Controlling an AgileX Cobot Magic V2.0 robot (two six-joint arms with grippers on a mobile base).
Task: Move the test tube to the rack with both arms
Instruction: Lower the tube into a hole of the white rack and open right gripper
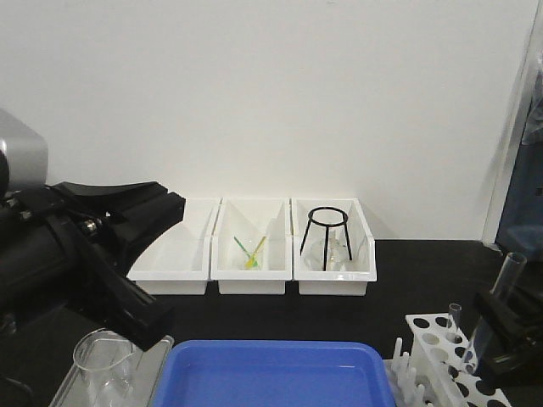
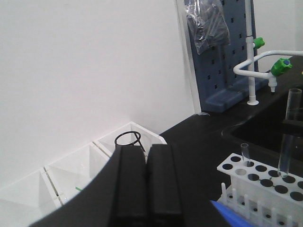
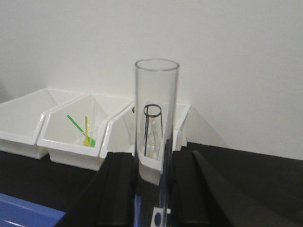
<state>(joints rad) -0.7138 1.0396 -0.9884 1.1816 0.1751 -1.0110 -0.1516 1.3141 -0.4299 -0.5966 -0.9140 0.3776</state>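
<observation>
- Currently, we are gripping the slim clear glass test tube [image 3: 155,118] in the right black jaw gripper [image 3: 155,189], its fingers [image 3: 118,189] pinching the middle, at the small white plastic rack [image 1: 437,343].
- We are judging the tube light, stiff, slick and fragile, so a gentle hold on its middle suits.
- Its long axis is standing nearly upright, rim up, leaning slightly.
- The left black gripper [image 2: 144,189] is idling, fingers pressed together, empty.

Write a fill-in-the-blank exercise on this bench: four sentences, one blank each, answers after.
1. The right gripper holds the test tube with its open rim pointing ____.
2. The left gripper has its jaws ____ and holds nothing.
3. In the front view, the black wire stand sits in the ____ of the three white bins.
4. The tray nearest the camera is coloured ____.
Missing words: up; shut; rightmost; blue.
</observation>
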